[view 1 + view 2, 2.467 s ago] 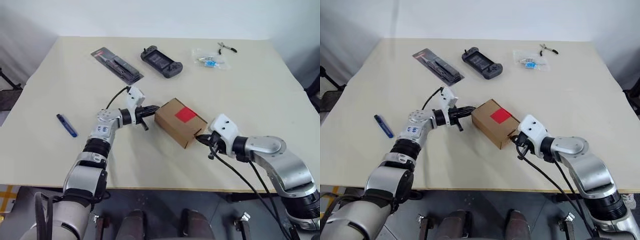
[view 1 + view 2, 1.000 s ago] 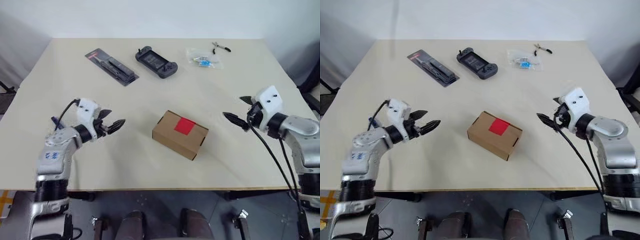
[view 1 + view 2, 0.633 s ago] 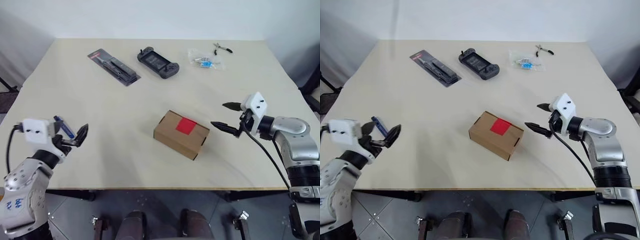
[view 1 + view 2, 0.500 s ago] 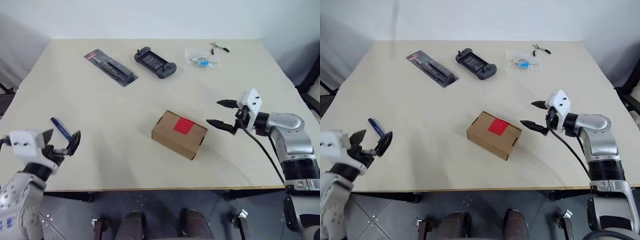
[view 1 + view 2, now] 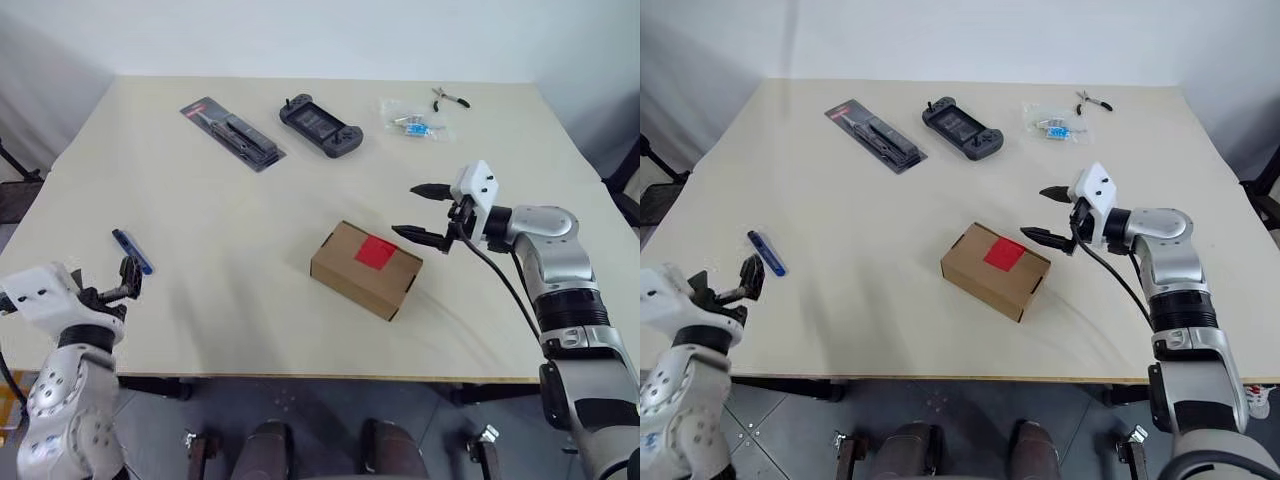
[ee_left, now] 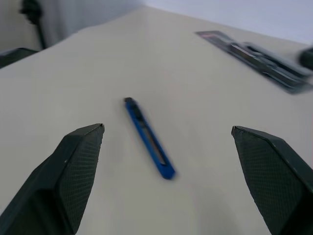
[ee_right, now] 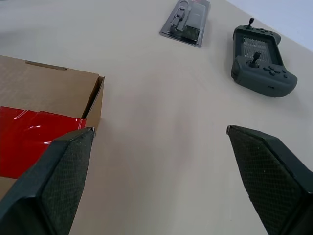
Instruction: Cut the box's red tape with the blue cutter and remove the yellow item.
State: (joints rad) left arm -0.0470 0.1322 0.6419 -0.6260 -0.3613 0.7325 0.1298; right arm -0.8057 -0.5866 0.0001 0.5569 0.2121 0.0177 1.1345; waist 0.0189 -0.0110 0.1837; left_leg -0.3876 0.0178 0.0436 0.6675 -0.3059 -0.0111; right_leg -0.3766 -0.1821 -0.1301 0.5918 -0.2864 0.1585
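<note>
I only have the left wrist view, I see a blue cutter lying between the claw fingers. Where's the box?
Observer: The box sits mid-table, well to the right of the blue cutter.
Operator: Is its tape cut?
Observer: The red tape looks whole, flaps shut.
Operator: What's the right claw doing?
Observer: The right claw hangs open beside the box's right end, holding nothing.

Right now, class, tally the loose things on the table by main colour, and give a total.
Brown: 1, the box
Blue: 1, the blue cutter
Black: 3, packaged tool, game controller, pliers
Clear: 1, small bag
Total: 6
</note>
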